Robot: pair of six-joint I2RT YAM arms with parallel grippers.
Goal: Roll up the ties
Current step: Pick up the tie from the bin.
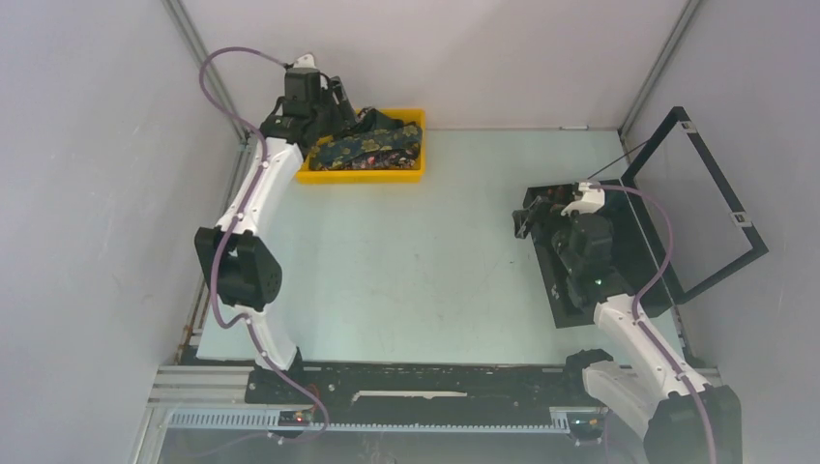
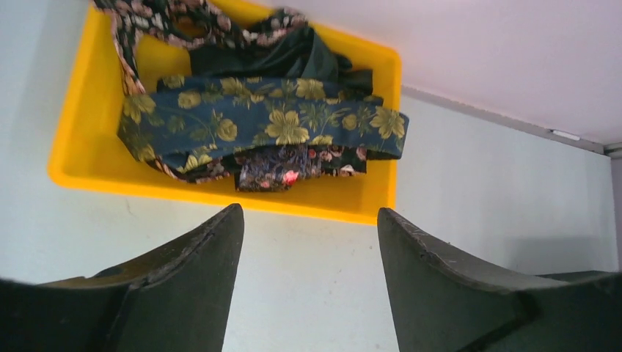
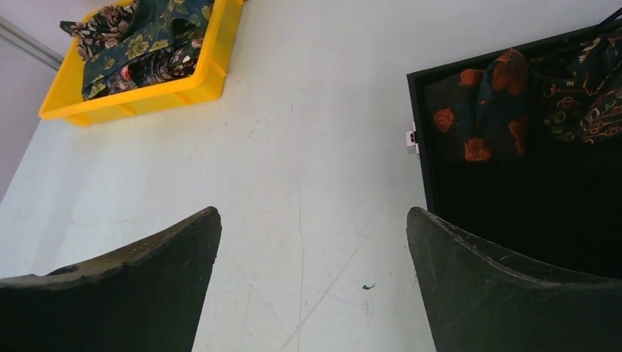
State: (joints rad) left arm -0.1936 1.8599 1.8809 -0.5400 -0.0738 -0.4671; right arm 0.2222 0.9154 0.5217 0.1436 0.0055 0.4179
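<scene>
From the top camera I see my left arm stretched to the far left corner of the tabletop (image 1: 416,261). The left gripper (image 2: 308,213) hangs above the yellow tray (image 2: 183,194). Its jaws are spread wide, and between them I see only pale tabletop and the tray's near wall.

The ties (image 2: 271,128) lie heaped in that tray, loose and tangled. A broad dark one with large gold flowers runs across the top of the pile, and its right end drapes over the tray's rim. Under it I make out a smaller-patterned strip with a reddish bloom. Another strip, with pale flowers, curls up over the far left edge. None of them looks rolled.

My right arm is on the other side, well apart from the tray. The right gripper (image 3: 314,213) is above the tabletop at the left edge of the black box (image 3: 513,205). Its jaws are also wide apart and hold nothing. The box's lid (image 1: 716,193) stands open, leaning away to the right. Inside, in the far part of the box, I see a dark bundle with orange-red flowers (image 3: 484,110). Beside it, to the right, lies a second bundle with gold rings (image 3: 587,95).
</scene>
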